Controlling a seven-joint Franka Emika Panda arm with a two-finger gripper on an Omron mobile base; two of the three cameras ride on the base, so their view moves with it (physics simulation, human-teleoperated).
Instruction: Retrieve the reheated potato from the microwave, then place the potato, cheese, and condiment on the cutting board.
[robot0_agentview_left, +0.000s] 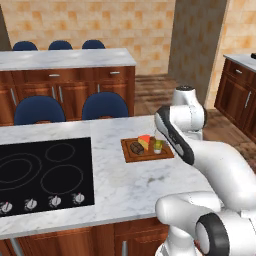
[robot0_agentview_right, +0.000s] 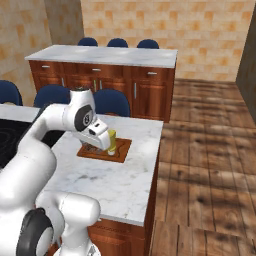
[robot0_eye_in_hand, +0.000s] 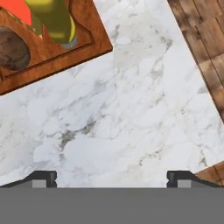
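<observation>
On the marble counter (robot0_agentview_left: 125, 185), the cutting board (robot0_agentview_left: 131, 155) already carries the potato (robot0_agentview_left: 137, 148), cheese wedge (robot0_agentview_left: 144, 140) and condiment bottle (robot0_agentview_left: 158, 145), packed close together. The gripper (robot0_eye_in_hand: 111, 177) hangs over bare marble beside the board, jaws spread wide and empty. Best to lift straight away (nothing looks left to place) without brushing the bottle.
</observation>
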